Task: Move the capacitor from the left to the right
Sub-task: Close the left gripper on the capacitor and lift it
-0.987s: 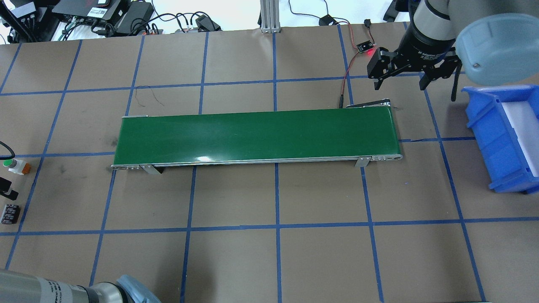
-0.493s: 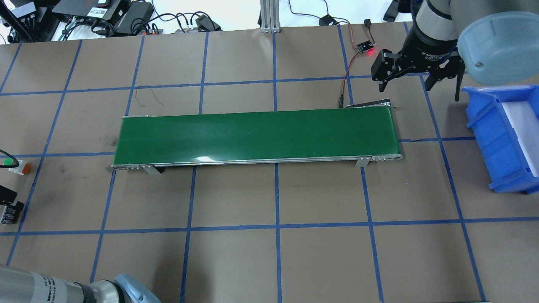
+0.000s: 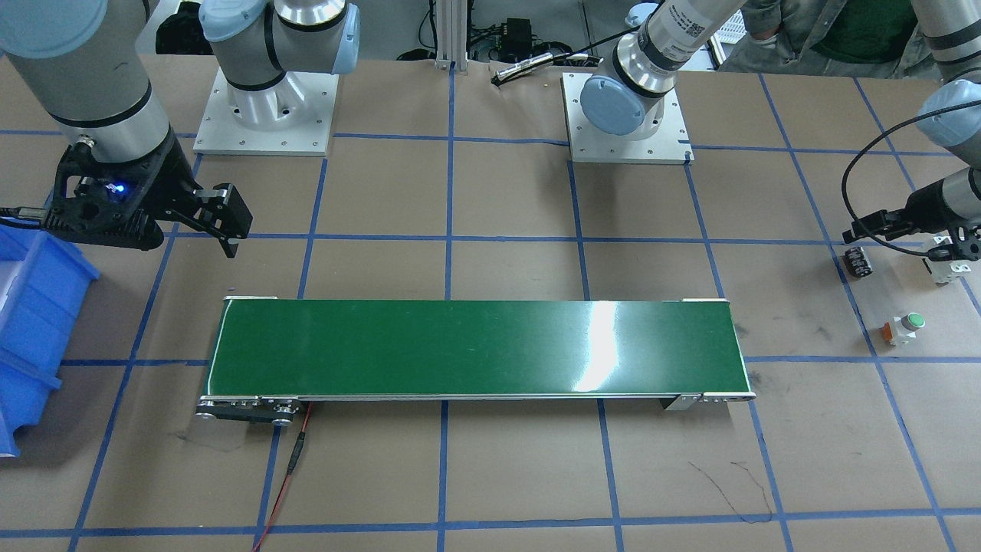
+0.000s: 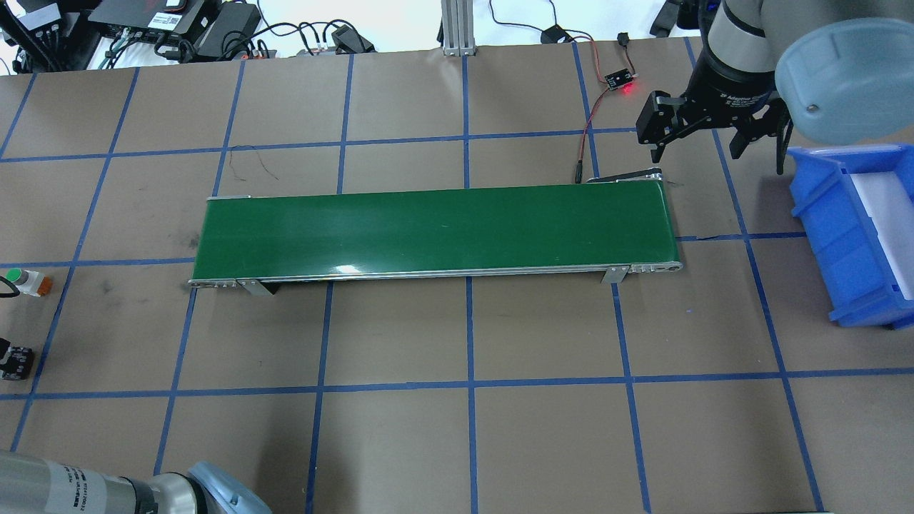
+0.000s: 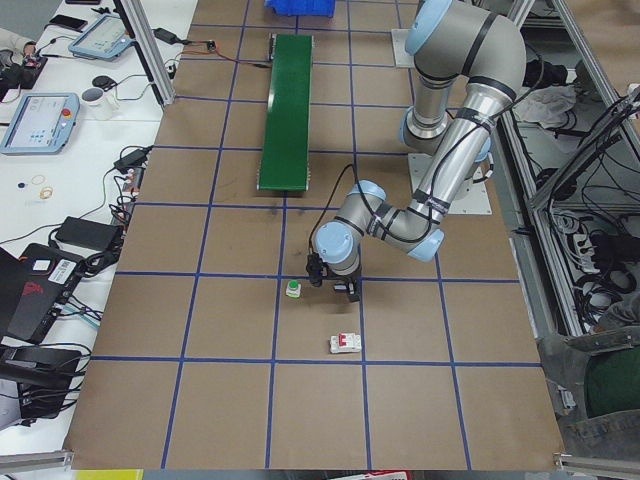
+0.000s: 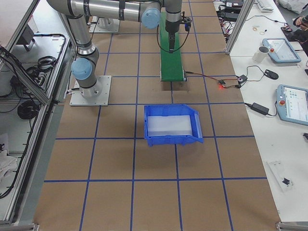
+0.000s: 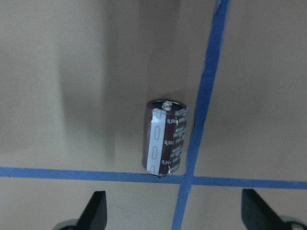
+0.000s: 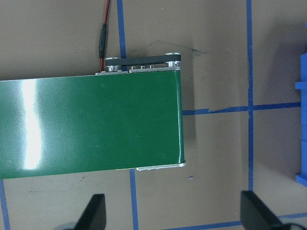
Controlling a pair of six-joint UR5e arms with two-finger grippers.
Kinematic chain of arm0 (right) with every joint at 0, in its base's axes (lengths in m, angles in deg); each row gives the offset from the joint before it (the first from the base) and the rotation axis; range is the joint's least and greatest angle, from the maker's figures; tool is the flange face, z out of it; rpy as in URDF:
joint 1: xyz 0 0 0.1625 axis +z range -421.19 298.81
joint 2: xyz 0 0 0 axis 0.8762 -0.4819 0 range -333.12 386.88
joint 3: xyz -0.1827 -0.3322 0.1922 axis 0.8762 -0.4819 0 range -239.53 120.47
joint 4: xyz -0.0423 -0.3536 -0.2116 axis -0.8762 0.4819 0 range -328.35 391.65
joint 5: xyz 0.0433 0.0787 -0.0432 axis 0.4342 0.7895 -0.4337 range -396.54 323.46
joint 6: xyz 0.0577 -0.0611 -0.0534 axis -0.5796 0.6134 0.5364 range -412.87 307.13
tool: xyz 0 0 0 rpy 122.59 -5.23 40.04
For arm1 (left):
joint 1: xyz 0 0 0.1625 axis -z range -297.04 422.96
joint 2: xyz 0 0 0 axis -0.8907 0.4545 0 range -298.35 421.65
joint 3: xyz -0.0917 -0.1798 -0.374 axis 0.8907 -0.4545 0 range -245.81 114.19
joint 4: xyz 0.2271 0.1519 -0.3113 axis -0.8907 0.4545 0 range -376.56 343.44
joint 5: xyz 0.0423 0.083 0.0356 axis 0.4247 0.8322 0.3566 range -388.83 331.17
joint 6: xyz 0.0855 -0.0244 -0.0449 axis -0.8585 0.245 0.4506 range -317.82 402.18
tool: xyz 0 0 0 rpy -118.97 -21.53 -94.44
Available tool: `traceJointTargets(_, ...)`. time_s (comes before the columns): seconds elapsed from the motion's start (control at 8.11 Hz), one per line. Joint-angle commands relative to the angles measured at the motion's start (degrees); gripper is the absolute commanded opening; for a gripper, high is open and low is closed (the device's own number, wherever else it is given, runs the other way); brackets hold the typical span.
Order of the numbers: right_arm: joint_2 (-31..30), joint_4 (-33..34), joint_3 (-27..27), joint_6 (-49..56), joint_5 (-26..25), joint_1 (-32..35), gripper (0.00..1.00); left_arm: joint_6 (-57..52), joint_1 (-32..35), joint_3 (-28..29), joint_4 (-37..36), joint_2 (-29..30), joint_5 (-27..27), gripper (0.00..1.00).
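Left jaws spread wide, empty, over the capacitor (image 7: 165,139), which lies on the worktop (image 7: 72,72) against a blue tape crossing (image 7: 184,181) (brown paper stretches away on its other side). Right jaws, likewise wide and empty, hang near the end of the green belt (image 8: 96,124).

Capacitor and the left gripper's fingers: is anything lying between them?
No object. The left wrist view shows only brown paper and a blue tape line between the capacitor and the open left gripper.
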Motion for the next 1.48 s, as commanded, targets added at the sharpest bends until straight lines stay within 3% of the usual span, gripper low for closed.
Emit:
traceJointTargets(0.0,-0.18,0.21,-0.06,-0.05,-1.22,0.00,1.00,0.15,-0.13,-0.35,-6.85,0.10,-0.88,1.00)
traceJointTargets(0.62,-0.62,-0.41,-0.14,-0.04,-2.19,0.00,1.00,2.24,-0.04,-4.91,-15.04,0.27,-8.87,1.00)
traceJointTargets(0.86,-0.53,-0.32,-0.14,0.91,-2.71,-0.17,1.00,2.96,-0.04,-7.99,-15.23,0.19,-8.88,1.00)
traceJointTargets(1.36,-0.53,-0.50,-0.14,1.18,-2.45,-0.09,1.00,2.26,-0.04,-7.56,-15.05,0.19,-8.35,1.00)
